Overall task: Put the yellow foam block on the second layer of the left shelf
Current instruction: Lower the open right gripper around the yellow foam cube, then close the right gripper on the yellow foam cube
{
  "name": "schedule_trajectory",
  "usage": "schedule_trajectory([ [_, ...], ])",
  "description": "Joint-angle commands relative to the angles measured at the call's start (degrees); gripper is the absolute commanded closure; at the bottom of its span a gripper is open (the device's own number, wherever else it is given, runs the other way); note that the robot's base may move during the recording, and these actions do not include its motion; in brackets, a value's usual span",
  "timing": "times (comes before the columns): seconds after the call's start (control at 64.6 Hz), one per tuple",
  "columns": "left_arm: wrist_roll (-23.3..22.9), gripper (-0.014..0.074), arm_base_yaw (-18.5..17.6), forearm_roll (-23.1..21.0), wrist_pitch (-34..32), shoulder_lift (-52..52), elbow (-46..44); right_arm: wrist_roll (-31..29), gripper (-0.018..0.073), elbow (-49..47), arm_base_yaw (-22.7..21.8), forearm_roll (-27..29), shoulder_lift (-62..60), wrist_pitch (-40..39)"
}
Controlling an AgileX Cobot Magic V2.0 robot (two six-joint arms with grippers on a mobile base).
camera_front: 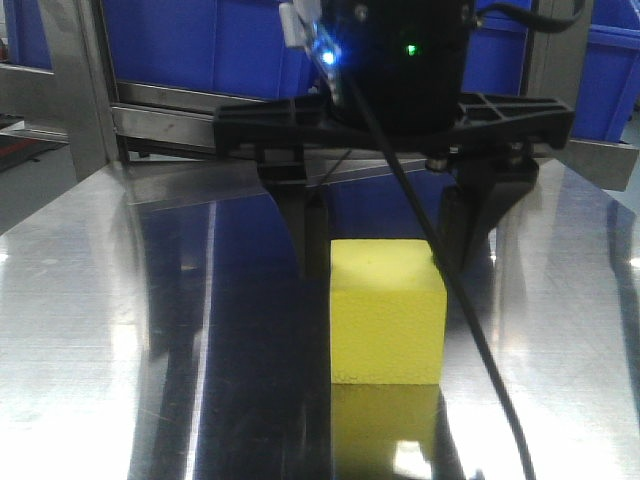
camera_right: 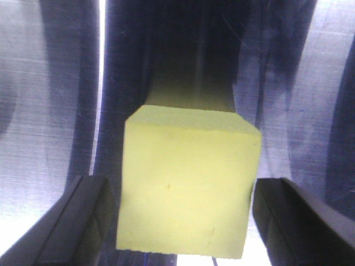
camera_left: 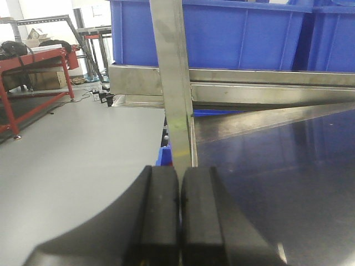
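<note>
The yellow foam block (camera_front: 387, 312) rests on a shiny metal shelf surface (camera_front: 150, 330), which mirrors it. My right gripper (camera_front: 383, 262) stands just behind the block, jaws spread wide, one black finger on each side of its far end. In the right wrist view the yellow foam block (camera_right: 188, 191) fills the middle between the fingers of the right gripper (camera_right: 188, 221), with a small gap on each side, so it is open and not touching. My left gripper (camera_left: 180, 172) is shut with nothing between its pads, beside a shelf post (camera_left: 175, 83).
Blue bins (camera_front: 200, 40) sit on a metal-framed level behind the block, also seen as blue bins (camera_left: 238, 33) in the left wrist view. A black cable (camera_front: 470, 320) hangs past the block's right side. A red-framed table (camera_left: 33, 61) stands far left on the grey floor.
</note>
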Motion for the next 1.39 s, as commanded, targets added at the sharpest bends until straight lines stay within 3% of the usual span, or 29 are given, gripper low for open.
schedule_trajectory([
  [0.0, -0.3, 0.0460, 0.1, -0.4, -4.7, -1.2, 1.4, 0.1, -0.0064, -0.3, -0.3, -1.5, -2.4, -2.0],
  [0.418, -0.3, 0.0460, 0.1, -0.4, -4.7, -1.2, 1.4, 0.1, -0.0064, 1.4, -2.8, -1.5, -2.3, -5.9],
  [1.084, -0.3, 0.0460, 0.1, -0.4, -4.7, -1.2, 1.4, 0.1, -0.0060, 1.4, -2.9, -0.1, 1.4, -6.2],
  [1.379, -0.3, 0.0460, 0.1, -0.4, -4.7, -1.2, 1.4, 0.1, 0.0117, 1.4, -2.9, 0.1, 1.3, -5.7],
])
